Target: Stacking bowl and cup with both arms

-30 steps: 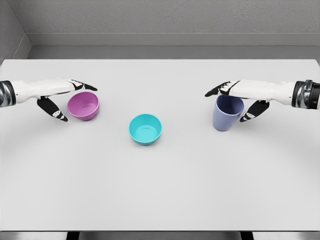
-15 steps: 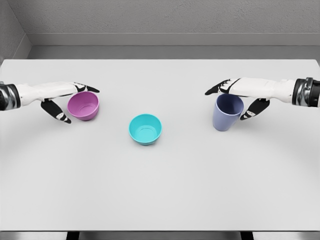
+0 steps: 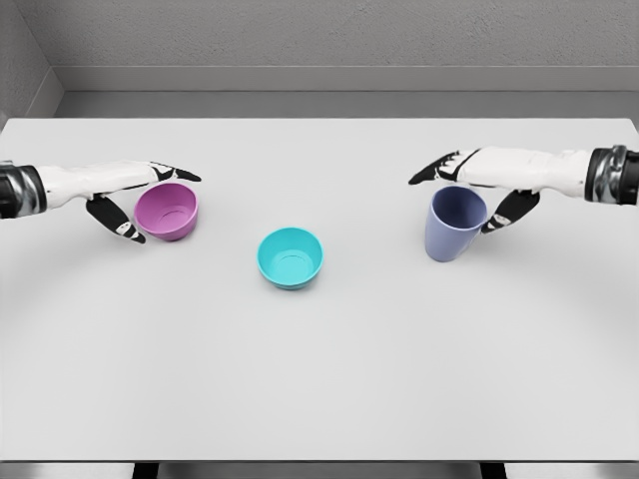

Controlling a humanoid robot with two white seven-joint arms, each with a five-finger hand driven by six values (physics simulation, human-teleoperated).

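Grey walls and a pale tabletop (image 3: 329, 379) frame what I have on my head view. My left hand (image 3: 125, 190) has its fingers (image 3: 175, 173) spread wide, reaching over the far rim of the purple bowl (image 3: 167, 211) while the thumb hangs at the bowl's 9 o'clock side; I cannot tell whether anything touches yet, and nothing is gripped. My right hand (image 3: 489, 185) mirrors it: its fingers are splayed over the far rim of the blue cup (image 3: 455, 224) with the thumb at its 3 o'clock side, open and holding nothing. Between them, at the middle of the tabletop and well apart from both, sits the teal bowl (image 3: 291, 257), upright and untouched. I judge all three to be light, stiff plastic with smooth walls, so they could skid or tip if I nudge them before closing. For the purple bowl I would pinch the rim, fingers outside the far wall and thumb opposite. The cup is taller and tapered, so I would wrap it mid-wall, not at the lip, and squeeze gently.
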